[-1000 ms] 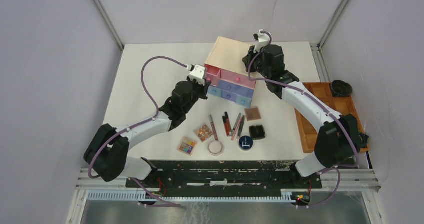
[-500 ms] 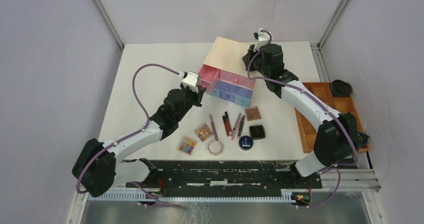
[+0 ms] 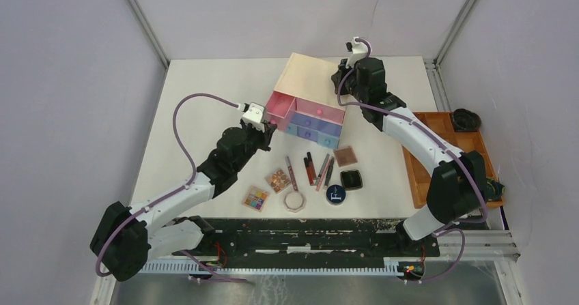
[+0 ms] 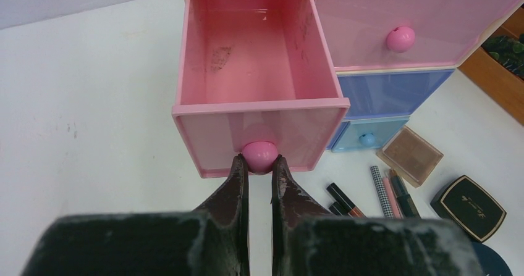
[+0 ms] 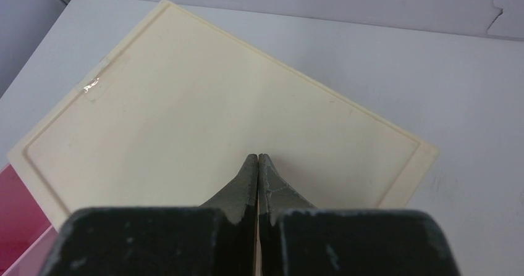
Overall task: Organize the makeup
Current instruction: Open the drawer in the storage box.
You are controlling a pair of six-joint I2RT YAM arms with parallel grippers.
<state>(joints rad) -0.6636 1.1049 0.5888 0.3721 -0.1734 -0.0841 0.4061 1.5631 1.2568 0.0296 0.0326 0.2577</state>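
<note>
Pink knob (image 4: 259, 155) clamped in my left gripper (image 4: 259, 160); pink drawer (image 4: 259, 97) stands pulled out. My right gripper (image 5: 257, 160) clenched, tips over beige box (image 5: 185, 121) top; makeup (image 3: 311, 170) lies on table (image 3: 205, 100) before box (loose cluster, near side).

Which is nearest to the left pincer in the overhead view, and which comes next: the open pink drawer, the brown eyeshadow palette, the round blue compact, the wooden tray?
1. open pink drawer: its knob sits in the left pincer.
2. brown eyeshadow palette: toward the near edge.
3. round blue compact: near edge, further right.
4. wooden tray: far right.
</note>
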